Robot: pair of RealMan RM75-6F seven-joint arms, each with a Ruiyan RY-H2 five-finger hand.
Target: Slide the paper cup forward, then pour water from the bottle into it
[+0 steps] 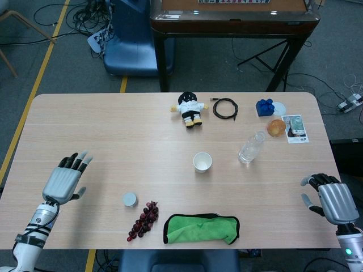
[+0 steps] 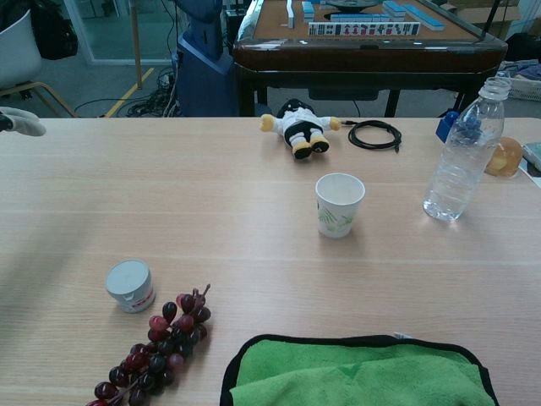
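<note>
A white paper cup [image 1: 202, 161] [image 2: 339, 204] stands upright mid-table, with nothing touching it. To its right stands a clear water bottle [image 1: 250, 148] [image 2: 463, 153], uncapped and upright. My left hand [image 1: 66, 178] hovers at the table's left edge, fingers spread and holding nothing; only a fingertip [image 2: 23, 123] shows in the chest view. My right hand [image 1: 329, 198] is at the right front edge, fingers loosely apart and empty, far from the bottle.
A small white lidded tub [image 1: 130, 199], a bunch of dark grapes [image 1: 144, 220] and a green cloth [image 1: 201, 228] lie along the front. At the back are a plush doll [image 1: 189, 109], a coiled cable [image 1: 225, 107], a blue gift box, a bread roll and a card [image 1: 295, 128].
</note>
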